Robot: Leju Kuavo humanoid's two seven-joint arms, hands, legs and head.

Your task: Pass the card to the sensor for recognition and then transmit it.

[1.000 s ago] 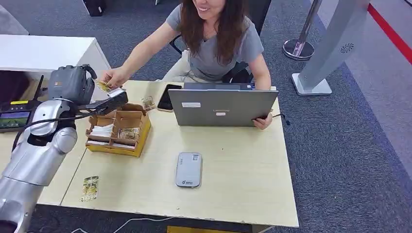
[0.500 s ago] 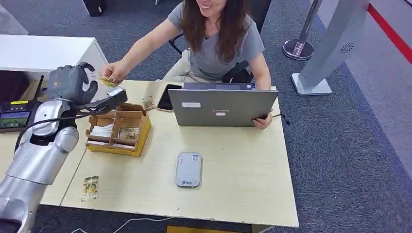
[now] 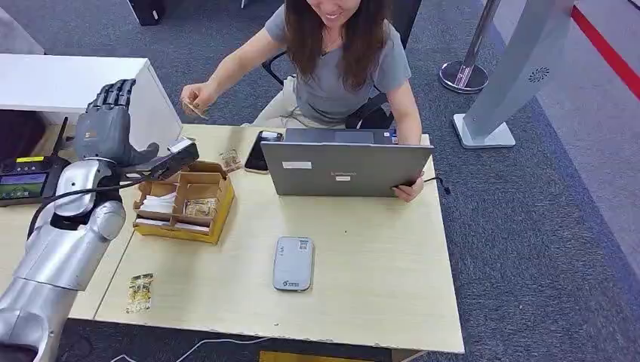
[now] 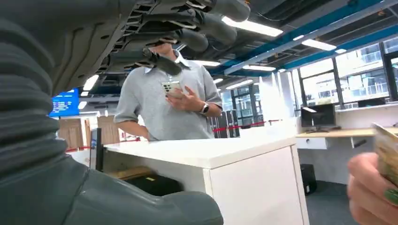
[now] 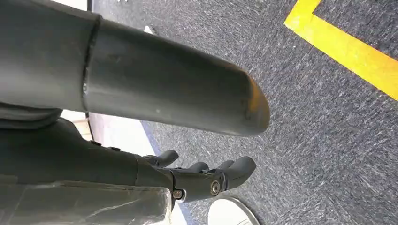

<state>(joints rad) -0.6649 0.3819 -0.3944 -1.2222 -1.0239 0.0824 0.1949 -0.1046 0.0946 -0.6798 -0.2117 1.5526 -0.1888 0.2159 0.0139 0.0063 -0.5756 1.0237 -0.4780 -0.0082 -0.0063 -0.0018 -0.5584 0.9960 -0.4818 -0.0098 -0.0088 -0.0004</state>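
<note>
The left hand (image 3: 108, 124) is raised above the table's (image 3: 362, 264) left end, its fingers (image 3: 113, 94) spread wide and holding nothing. Just right of it, the seated person's hand (image 3: 198, 96) holds the card (image 3: 195, 109). The right hand (image 5: 206, 180) hangs over carpet with loosely apart, empty fingers.

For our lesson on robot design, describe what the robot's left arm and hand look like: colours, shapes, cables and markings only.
The left arm is made of smooth, rounded silver shells joined in segments. A black cable loops along its upper part. The left hand is dark grey, with a small orange marking on its back and segmented darker fingers. In the left wrist view, a grey ribbed cover sits behind the hand.
</note>
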